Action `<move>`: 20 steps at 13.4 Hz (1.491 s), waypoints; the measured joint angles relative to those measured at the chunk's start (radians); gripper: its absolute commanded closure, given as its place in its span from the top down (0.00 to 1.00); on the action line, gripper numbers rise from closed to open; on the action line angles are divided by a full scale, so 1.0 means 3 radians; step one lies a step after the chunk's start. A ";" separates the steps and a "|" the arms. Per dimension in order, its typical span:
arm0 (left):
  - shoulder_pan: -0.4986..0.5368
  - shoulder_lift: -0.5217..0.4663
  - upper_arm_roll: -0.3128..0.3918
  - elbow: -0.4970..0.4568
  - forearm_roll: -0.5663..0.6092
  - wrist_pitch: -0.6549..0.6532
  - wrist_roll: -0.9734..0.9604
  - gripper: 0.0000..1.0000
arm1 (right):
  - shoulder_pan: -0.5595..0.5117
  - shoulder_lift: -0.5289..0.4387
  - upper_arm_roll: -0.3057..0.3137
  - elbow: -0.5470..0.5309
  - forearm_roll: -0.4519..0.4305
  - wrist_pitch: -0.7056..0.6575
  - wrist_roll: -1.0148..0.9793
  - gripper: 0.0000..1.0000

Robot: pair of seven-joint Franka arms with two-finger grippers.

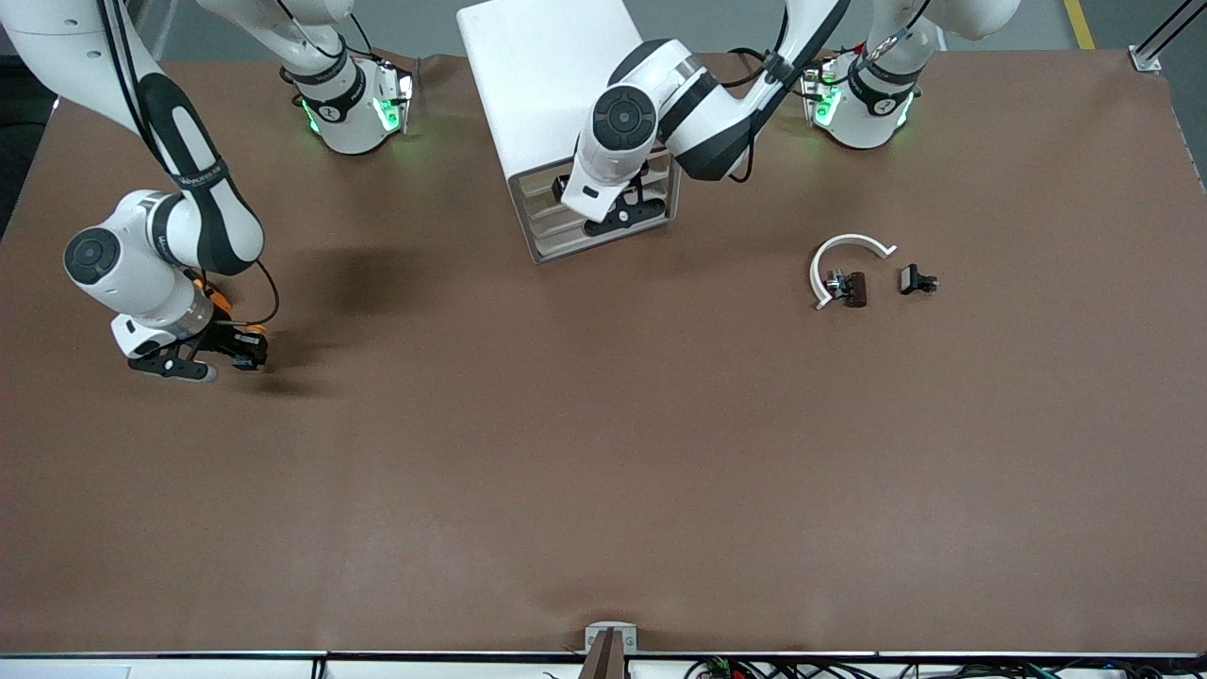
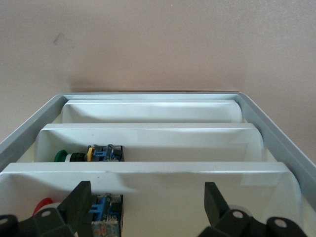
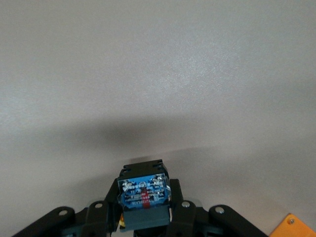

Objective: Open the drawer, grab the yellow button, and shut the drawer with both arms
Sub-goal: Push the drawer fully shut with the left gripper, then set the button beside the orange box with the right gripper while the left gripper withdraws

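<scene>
Nearest me, right gripper (image 1: 247, 356) is clamping the button (image 3: 143, 196) over bare table, well apart from the cabinet (image 1: 556, 104); I'm hovering the left gripper (image 2: 148, 207), fingers wide, at its drawer (image 2: 148, 170) fronts.

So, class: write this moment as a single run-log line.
right gripper: shut on button, over table | left gripper: open at cabinet front, drawer | phase: drawer closing pending

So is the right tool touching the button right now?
Touching. The right wrist view shows the right tool shut on the button, its blue body pinched between the black fingers, above the bare table.
</scene>
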 measured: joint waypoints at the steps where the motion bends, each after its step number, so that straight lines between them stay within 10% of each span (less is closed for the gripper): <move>1: 0.0002 0.0002 0.0000 0.0005 -0.0001 -0.0008 -0.0004 1.00 | -0.0016 0.0048 0.0000 -0.0003 0.0000 0.0046 0.0000 0.00; 17: 0.1228 0.0009 0.0029 0.0558 0.0548 -0.0110 -0.0009 1.00 | -0.0068 0.0665 0.0045 0.0826 0.0001 -0.0147 0.0159 0.00; 20: 0.1555 0.0006 0.0031 0.0666 0.0815 -0.0198 0.0044 1.00 | -0.0068 0.0689 0.0047 0.0845 0.0001 -0.0168 0.0159 1.00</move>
